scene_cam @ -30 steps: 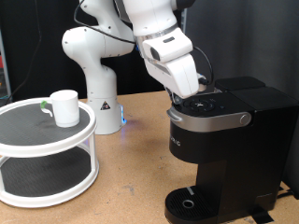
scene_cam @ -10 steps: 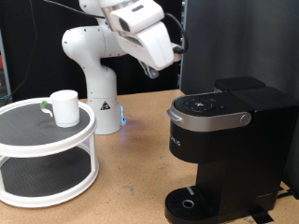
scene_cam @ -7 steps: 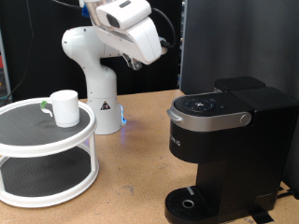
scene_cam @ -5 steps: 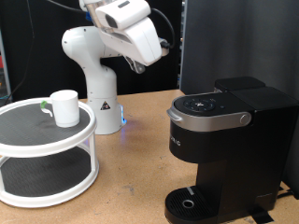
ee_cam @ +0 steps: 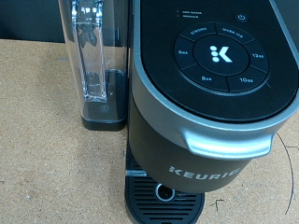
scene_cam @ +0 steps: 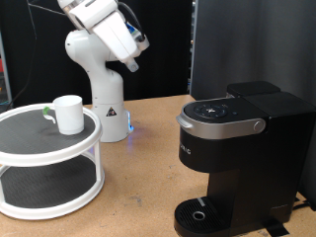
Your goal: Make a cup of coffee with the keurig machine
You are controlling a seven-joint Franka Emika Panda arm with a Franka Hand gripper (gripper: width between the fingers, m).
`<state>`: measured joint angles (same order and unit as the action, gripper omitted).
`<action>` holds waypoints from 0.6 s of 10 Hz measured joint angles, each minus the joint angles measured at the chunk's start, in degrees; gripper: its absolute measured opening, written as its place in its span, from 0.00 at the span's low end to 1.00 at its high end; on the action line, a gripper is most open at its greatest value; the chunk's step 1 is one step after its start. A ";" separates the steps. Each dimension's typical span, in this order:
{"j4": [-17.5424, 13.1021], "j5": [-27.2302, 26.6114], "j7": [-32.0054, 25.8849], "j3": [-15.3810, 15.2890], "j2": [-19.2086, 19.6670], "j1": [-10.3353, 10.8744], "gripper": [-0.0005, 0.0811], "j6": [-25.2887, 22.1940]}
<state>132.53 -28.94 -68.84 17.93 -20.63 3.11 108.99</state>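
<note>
The white cup (scene_cam: 67,114) stands upright on the top tier of a round white shelf (scene_cam: 30,144) at the exterior view's left, with a green mark beside it. The black keurig machine (scene_cam: 237,148) stands at the right with its lid shut; its round drip tray (scene_cam: 202,214) holds nothing. The wrist view looks down on the machine's button panel (ee_cam: 221,56), silver handle (ee_cam: 229,142) and drip tray (ee_cam: 165,193). My gripper (scene_cam: 134,61) hangs high at the top, above the arm base, far from both cup and machine. Nothing shows between its fingers.
The white robot arm base (scene_cam: 102,79) stands at the back between shelf and machine. A clear water tank (ee_cam: 93,56) sits at the machine's side. A black panel (scene_cam: 247,39) rises behind the machine. The wooden table (scene_cam: 138,188) shows between shelf and machine.
The hand has left the machine's lid and swung up and to the exterior view's left, over the arm base. Cup and machine have not moved.
</note>
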 joint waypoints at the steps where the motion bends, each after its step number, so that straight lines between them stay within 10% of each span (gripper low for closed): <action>1: 0.20 0.00 0.02 -0.19 0.03 0.01 0.01 1.44; 4: 6.09 -4.99 1.74 -0.85 -2.46 -0.33 0.01 17.18; 6: 9.40 -5.49 2.12 0.28 -5.82 -1.80 0.01 17.02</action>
<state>141.93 -34.42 -66.73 18.21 -26.45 1.31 126.00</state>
